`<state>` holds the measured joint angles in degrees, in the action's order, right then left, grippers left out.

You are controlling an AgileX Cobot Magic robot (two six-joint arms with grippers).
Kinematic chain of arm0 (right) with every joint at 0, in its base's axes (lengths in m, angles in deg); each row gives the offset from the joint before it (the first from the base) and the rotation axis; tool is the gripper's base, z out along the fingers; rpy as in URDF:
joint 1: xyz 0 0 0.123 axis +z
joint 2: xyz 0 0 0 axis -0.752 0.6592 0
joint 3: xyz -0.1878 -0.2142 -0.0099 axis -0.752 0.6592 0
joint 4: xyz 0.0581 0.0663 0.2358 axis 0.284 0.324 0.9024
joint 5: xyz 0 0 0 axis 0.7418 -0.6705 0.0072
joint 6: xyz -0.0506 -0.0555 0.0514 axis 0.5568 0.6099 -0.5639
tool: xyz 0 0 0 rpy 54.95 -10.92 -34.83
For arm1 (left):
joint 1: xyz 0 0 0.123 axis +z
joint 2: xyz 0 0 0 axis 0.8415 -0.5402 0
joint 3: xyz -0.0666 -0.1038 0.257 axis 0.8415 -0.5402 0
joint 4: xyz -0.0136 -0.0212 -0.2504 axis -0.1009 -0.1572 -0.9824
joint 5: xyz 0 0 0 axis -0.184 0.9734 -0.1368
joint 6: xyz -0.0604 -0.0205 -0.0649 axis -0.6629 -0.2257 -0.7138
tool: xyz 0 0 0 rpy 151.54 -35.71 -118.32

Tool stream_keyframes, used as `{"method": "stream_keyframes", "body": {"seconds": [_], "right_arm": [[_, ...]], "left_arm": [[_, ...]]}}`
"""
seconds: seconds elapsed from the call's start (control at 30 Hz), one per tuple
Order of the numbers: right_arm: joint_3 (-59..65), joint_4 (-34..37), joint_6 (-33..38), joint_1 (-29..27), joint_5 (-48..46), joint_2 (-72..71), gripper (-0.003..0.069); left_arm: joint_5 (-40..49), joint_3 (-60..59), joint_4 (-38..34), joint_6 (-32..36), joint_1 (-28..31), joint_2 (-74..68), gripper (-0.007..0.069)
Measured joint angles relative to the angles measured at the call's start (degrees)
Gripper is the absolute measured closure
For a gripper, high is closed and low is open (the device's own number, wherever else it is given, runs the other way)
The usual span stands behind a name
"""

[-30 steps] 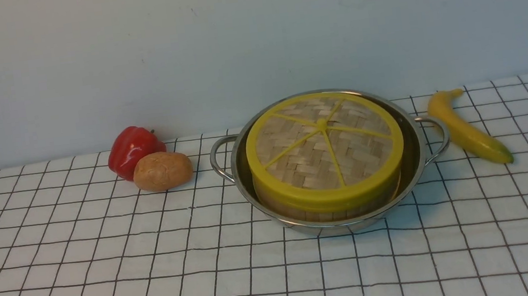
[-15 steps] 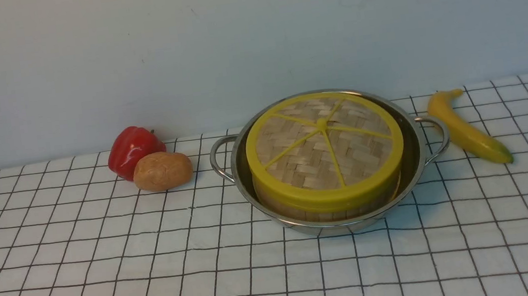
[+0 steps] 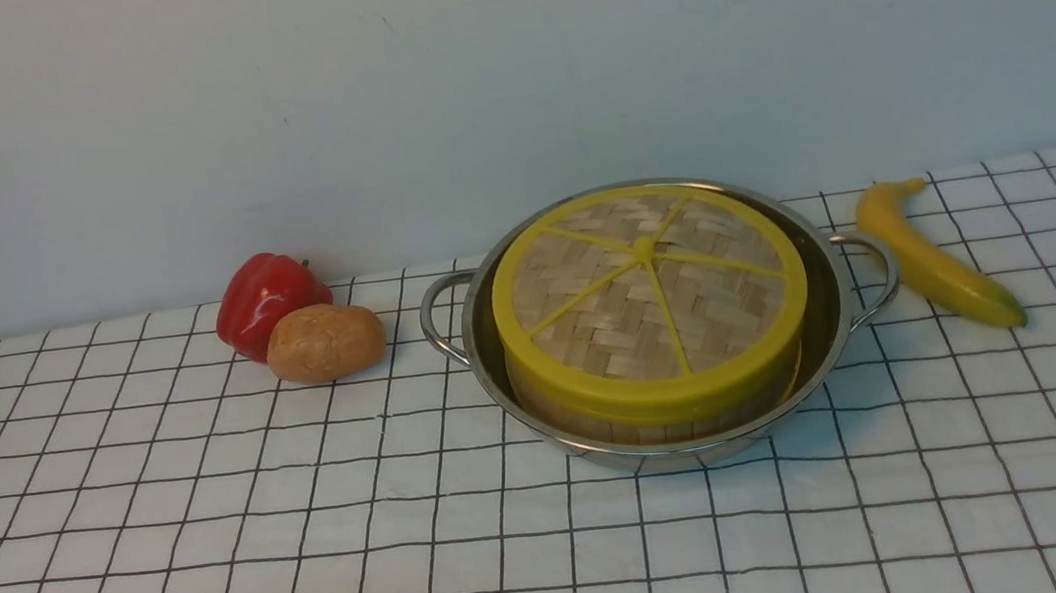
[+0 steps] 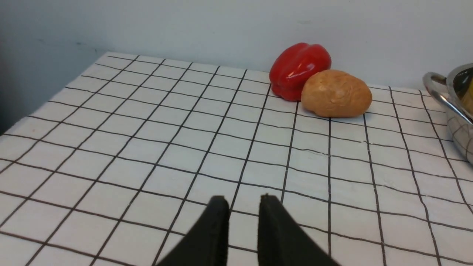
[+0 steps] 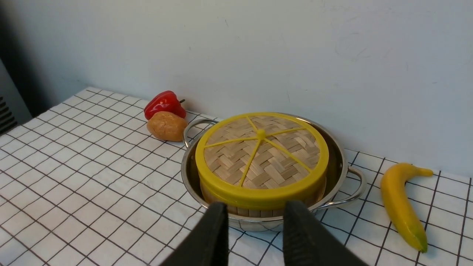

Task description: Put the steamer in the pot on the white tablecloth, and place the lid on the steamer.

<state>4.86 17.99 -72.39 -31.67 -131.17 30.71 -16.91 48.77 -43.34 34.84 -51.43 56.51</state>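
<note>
fingers of the left gripper point(image 4: 242, 207) are parted by a narrow gap, pinching nothing, over bare white tablecloth point(image 4: 122, 147). red pepper point(image 4: 299, 70) and potato point(image 4: 335, 94) sit well ahead of them, touching each other, and only the pot's handle shows off to one side. fingers of the right gripper point(image 5: 254, 216) are spread wider, also empty, held high and well back from the pot point(image 5: 338, 162). steamer point(image 5: 258, 211) sits inside the pot, lid point(image 5: 261, 159) flat on top and looks seated all round. banana point(image 5: 401, 205) lies beyond the pot's far handle, clear of both grippers. my read: both placements look done and this is the release/retreat stage. the arms are already clear of the pot rim and lid. neither arm shows in the front view.
</note>
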Motion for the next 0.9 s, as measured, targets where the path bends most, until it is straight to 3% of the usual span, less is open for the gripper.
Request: {"method": "stream_keyframes", "body": {"seconds": [0.5,0.67,0.9], "right_arm": [[0.5,-0.9,1.8,-1.3,0.8,-0.1,0.0419],[10.8,-3.5,6.7,-12.3,12.6,-0.8,0.0419],[27.0,-3.2,7.2,-19.0,26.8,-4.7,0.0419]], "left_arm": [[0.0,0.0,-0.2,0.0,0.0,0.0,0.0475],[-0.1,0.0,-0.2,0.0,0.0,0.0,0.0465],[-0.1,0.0,-0.2,0.0,0.0,0.0,0.0454]]}}
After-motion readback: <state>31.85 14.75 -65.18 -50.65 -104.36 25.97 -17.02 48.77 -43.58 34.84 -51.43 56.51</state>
